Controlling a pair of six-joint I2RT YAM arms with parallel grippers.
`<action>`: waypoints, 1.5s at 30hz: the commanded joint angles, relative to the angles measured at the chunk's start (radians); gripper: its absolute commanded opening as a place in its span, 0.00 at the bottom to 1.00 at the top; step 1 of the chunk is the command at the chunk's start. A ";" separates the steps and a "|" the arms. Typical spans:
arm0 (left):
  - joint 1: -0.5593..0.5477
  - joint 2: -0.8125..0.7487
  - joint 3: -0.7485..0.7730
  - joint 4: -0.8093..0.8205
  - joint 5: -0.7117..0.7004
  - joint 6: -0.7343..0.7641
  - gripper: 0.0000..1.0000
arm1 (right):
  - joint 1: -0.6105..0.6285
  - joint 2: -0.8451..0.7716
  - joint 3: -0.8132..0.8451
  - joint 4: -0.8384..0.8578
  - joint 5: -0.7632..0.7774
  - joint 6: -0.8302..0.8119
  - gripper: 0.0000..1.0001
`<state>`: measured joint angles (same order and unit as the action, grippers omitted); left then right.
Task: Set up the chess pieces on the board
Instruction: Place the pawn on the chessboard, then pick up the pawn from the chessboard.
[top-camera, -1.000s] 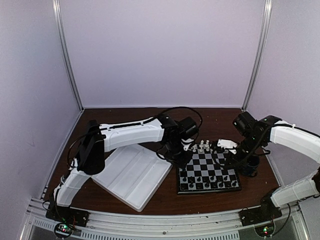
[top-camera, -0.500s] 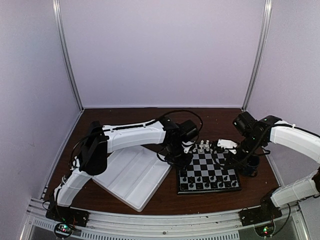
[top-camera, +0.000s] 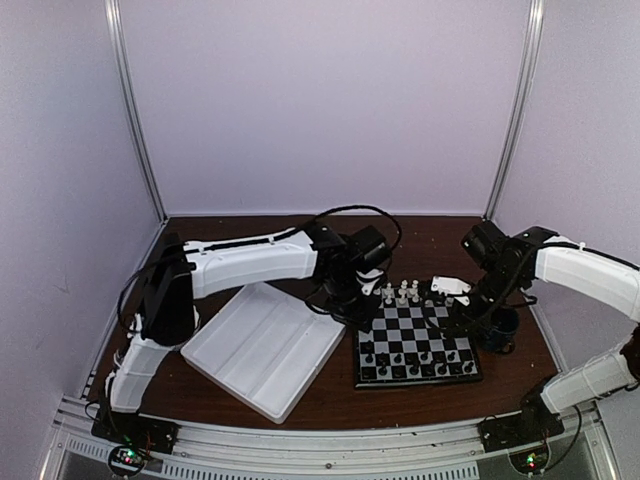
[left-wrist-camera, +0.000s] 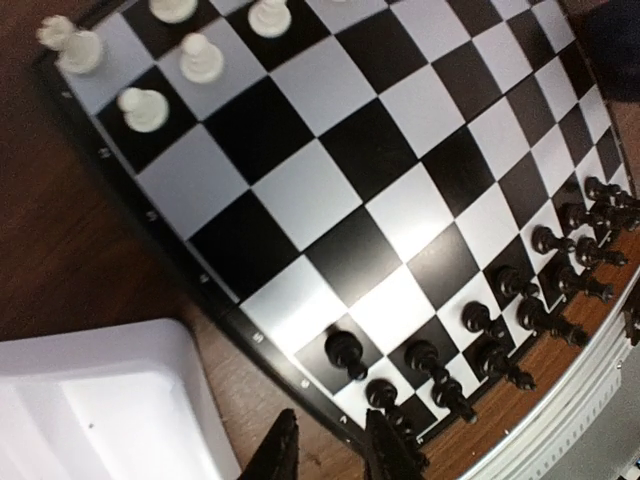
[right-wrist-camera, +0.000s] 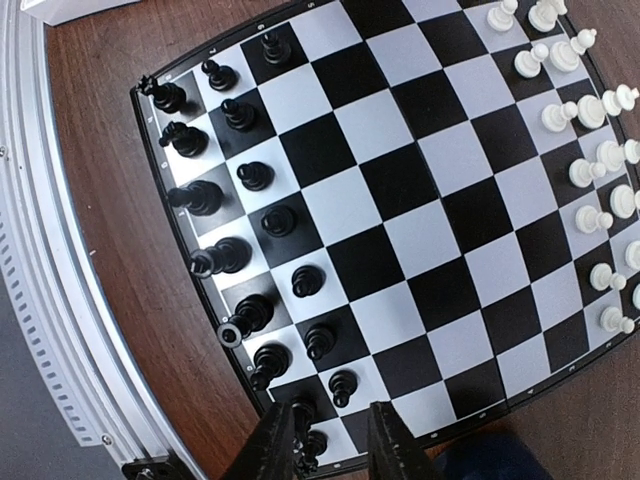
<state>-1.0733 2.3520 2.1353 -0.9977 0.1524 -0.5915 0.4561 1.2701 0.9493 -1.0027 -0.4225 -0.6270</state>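
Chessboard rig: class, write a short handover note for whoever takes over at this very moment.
Left gripper: open, holding nothing, at the chessboard's left edge.
Right gripper: open, holding nothing, at its right edge.
Done: black chessmen in two rows on the near side, white chessmen in two rows on the far side.
To do: count both sides for gaps; some squares are out of view.

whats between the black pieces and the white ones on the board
Nothing: the right wrist view shows only bare squares of the board between the black pieces and the white pieces.
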 joint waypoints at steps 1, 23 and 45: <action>0.038 -0.262 -0.174 0.102 -0.112 0.010 0.24 | 0.038 0.086 0.100 0.011 -0.022 -0.037 0.28; 0.074 -1.017 -1.061 0.425 -0.387 -0.194 0.34 | 0.318 0.666 0.541 0.018 0.027 -0.036 0.28; 0.073 -0.998 -1.070 0.419 -0.386 -0.176 0.34 | 0.363 0.719 0.567 -0.010 0.111 -0.027 0.11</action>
<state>-0.9985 1.3430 1.0668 -0.6060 -0.2211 -0.7742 0.8150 1.9873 1.4883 -0.9947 -0.3374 -0.6544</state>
